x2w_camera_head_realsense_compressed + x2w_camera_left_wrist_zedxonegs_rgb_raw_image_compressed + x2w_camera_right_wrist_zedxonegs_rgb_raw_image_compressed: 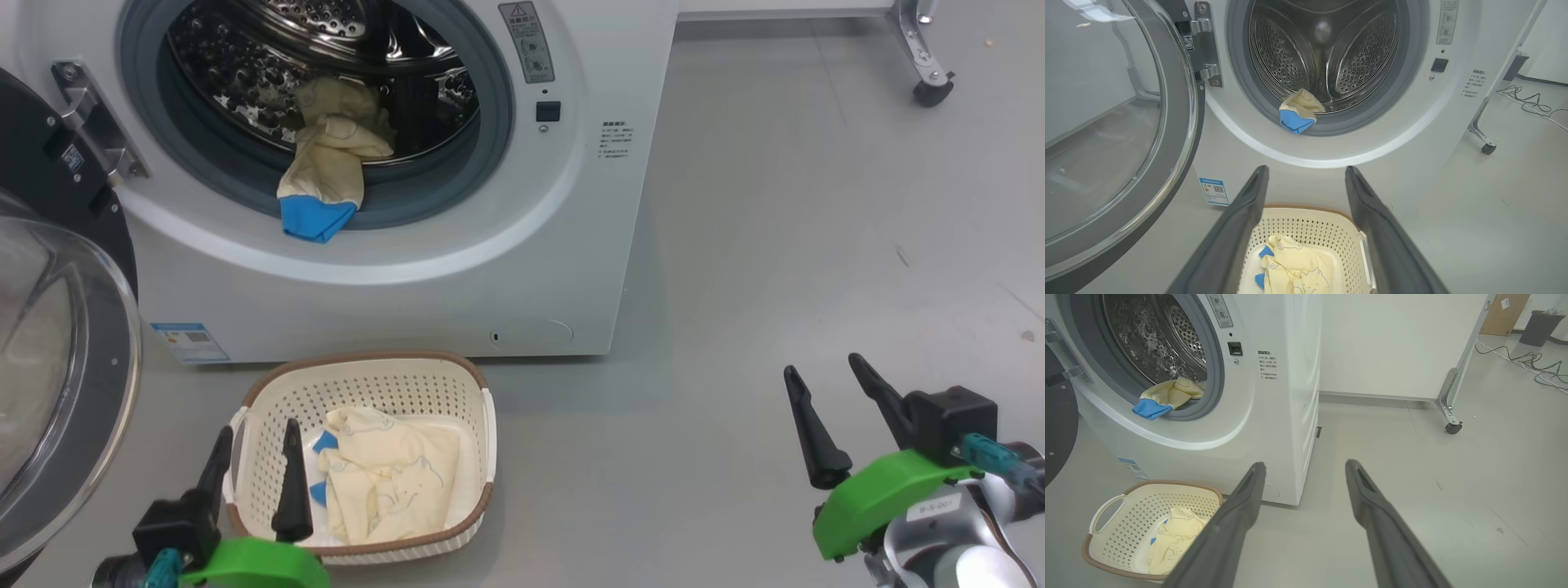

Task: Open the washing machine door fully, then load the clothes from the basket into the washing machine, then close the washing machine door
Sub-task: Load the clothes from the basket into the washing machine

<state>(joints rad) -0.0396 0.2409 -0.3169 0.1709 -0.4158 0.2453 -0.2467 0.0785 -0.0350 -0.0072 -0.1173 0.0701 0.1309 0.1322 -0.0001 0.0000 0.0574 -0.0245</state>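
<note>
The white washing machine point(457, 269) stands with its door point(57, 376) swung wide to the left. One cream-yellow garment with a blue cuff point(326, 175) hangs over the grey gasket, half in the drum. More of the clothes point(392, 482) lie in the cream basket point(487, 441) on the floor in front. My left gripper point(257, 437) hovers open over the basket's left side, empty. My right gripper point(824, 371) is open above bare floor, far right of the basket. The left wrist view shows the basket point(1331, 228) between my fingers and the garment point(1300, 112) on the gasket.
A wheeled metal frame leg with a castor point(931, 86) stands behind the machine at the right. Cables point(1531, 361) trail on the floor far right, near a dark bin point(1539, 322). Grey floor point(775, 245) stretches to the right of the machine.
</note>
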